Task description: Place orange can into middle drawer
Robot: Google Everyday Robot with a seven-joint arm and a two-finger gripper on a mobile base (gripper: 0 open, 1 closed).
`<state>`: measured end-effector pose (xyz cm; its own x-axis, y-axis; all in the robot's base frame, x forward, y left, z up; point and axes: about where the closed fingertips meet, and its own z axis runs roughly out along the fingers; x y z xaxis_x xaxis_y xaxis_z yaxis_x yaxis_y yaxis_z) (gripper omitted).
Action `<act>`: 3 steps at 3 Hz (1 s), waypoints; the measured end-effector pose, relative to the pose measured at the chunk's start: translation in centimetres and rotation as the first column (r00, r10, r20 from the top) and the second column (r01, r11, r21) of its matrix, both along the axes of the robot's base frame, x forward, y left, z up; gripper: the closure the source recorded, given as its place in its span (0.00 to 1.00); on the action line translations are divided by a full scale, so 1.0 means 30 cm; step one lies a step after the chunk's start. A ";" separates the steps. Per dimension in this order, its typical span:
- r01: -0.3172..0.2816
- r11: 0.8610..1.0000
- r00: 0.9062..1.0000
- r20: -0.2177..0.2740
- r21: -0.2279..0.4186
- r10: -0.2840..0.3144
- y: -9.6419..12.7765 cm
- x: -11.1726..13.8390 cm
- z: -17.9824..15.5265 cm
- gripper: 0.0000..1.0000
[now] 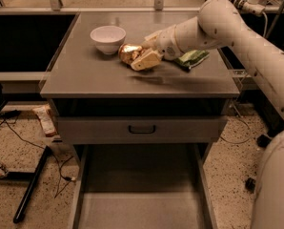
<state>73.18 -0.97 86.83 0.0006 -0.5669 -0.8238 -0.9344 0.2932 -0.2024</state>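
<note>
The orange can (128, 53) lies on the grey cabinet top (99, 75), just right of the white bowl (107, 37). My gripper (141, 57) is down at the can's right side and touches it, with a cream-coloured part in front of the can. The white arm reaches in from the upper right. The middle drawer (142, 209) stands pulled out low at the front, with a flat grey floor and thin side walls, and nothing shows in it.
A green snack bag (193, 58) lies on the top behind my wrist. A shut drawer front with a small black handle (142, 129) sits below the top. Cables and a black stand leg (32, 185) lie on the speckled floor at left.
</note>
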 end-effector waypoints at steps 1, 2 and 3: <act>0.000 1.000 1.000 0.000 0.000 0.000 0.000 0.000 0.000 0.66; 0.000 1.000 1.000 0.000 0.000 0.000 0.000 0.000 0.000 0.89; 0.000 1.000 1.000 0.000 0.000 0.000 0.000 -0.001 0.000 1.00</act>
<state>73.16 -0.96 86.82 0.0006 -0.5668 -0.8238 -0.9345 0.2929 -0.2022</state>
